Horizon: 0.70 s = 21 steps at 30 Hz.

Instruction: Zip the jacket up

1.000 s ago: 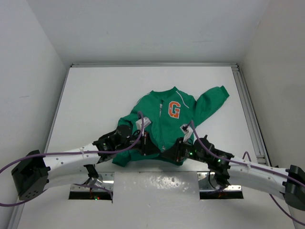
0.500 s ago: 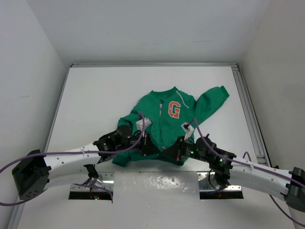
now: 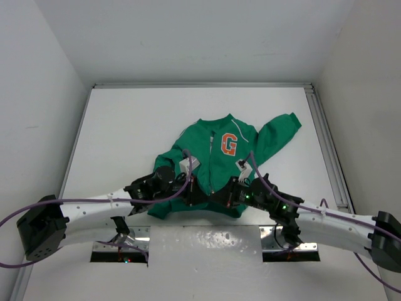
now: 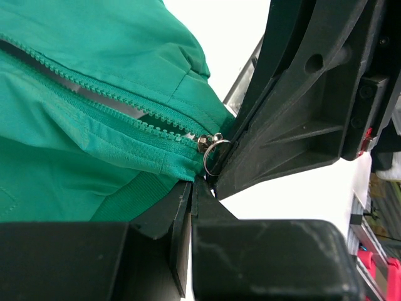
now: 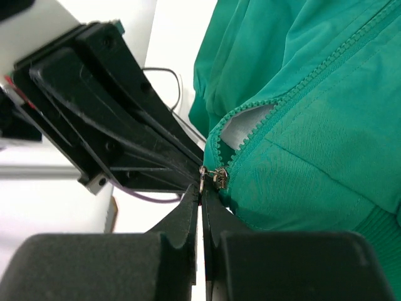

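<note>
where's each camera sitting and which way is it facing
Top external: above and behind, looking down at the jacket; left arm, right arm show.
Left wrist: low at the hem, facing the zipper pull; own shut fingers below.
Right wrist: from the opposite side; own fingers below.
Wrist views share the pull, each other's fingers.

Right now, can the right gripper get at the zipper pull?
Probably yes: the right gripper looks shut with its tips on the zipper pull; the left gripper pinches the jacket hem beside it.

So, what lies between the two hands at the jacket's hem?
The zipper slider with its metal ring, at the jacket's hem. Both wrist views show it at the tips of the left hand and the right hand.
</note>
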### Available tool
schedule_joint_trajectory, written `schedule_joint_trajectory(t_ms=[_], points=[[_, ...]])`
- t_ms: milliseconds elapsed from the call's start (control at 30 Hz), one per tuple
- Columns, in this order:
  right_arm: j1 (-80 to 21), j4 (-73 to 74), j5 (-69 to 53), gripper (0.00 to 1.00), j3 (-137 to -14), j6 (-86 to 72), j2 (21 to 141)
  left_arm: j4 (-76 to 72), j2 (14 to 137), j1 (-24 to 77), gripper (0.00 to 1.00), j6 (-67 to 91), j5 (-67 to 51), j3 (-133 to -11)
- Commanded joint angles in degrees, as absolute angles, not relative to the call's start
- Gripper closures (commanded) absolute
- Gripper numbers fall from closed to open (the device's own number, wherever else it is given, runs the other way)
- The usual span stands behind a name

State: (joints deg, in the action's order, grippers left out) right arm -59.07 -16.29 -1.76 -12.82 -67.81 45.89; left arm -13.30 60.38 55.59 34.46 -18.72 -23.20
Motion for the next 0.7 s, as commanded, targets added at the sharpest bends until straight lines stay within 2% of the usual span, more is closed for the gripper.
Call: schedule_joint_trajectory(t_ms=[0, 333, 667], points=[[-58.9, -24.2, 5.6, 1.00, -15.2, -70.3, 45.3, -13.0, 59.5, 57.7, 1.00, 33.1, -20.2, -21.9], [-58.9, -26.5, 10.7, 1.00, -15.0, -72.6, 44.8, -11.6, 59.8, 58.8, 1.00, 31.6, -19.9, -22.8], [-57.9, -25.8, 14.9, 1.00, -17.4, -71.5, 49.3, -10.9, 60.0, 60.3, 1.00, 30.9, -19.2, -23.6]])
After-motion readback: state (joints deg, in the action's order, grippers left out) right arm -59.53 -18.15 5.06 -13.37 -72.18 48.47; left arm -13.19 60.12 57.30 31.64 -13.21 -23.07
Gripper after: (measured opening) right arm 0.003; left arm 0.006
